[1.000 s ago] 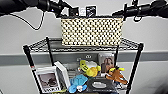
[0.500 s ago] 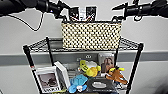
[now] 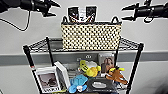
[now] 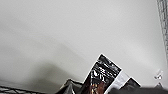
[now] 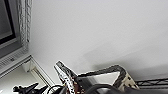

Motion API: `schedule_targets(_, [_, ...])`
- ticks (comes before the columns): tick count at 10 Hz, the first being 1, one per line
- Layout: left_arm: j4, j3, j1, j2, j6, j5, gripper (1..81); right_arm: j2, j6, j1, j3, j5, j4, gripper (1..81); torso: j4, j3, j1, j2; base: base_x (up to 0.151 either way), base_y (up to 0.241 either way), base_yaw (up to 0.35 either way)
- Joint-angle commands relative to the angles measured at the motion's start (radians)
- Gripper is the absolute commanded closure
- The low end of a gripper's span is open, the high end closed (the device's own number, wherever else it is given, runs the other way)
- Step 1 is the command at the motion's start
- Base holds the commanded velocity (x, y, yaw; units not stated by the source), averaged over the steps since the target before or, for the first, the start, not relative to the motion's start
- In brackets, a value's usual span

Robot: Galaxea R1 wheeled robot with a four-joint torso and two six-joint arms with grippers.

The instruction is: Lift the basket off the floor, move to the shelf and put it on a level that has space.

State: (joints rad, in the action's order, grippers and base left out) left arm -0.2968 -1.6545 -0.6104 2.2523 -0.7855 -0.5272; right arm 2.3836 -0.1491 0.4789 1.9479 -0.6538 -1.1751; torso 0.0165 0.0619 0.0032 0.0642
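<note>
Both grippers, left & right, now open, have pulled up/outward; basket sits between/below them on top level — placement looks done.

A cream woven basket with a rough chequered weave and dark rim sits on a shelf of thin black metal wire — glossy packets inside, soft plush toys below.
</note>
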Motion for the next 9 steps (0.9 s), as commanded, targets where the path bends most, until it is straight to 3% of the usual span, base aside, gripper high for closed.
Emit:
schedule_targets(1, [0.019, 0.01, -0.171, -0.035, 0.034, -0.031, 1.0, -0.062, -0.001, 0.146, -0.064, -0.019, -0.021, 1.0, 0.0, 0.0, 0.0, 0.0, 0.0, 0.0, 0.0])
schedule_targets(9, [0.022, 0.099, -0.105, -0.321, 0.147, -0.161, 1.0, -0.346, 0.003, 0.078, -0.156, -0.089, 0.097, 1.0, 0.0, 0.0, 0.0, 0.0, 0.0, 0.0, 0.0])
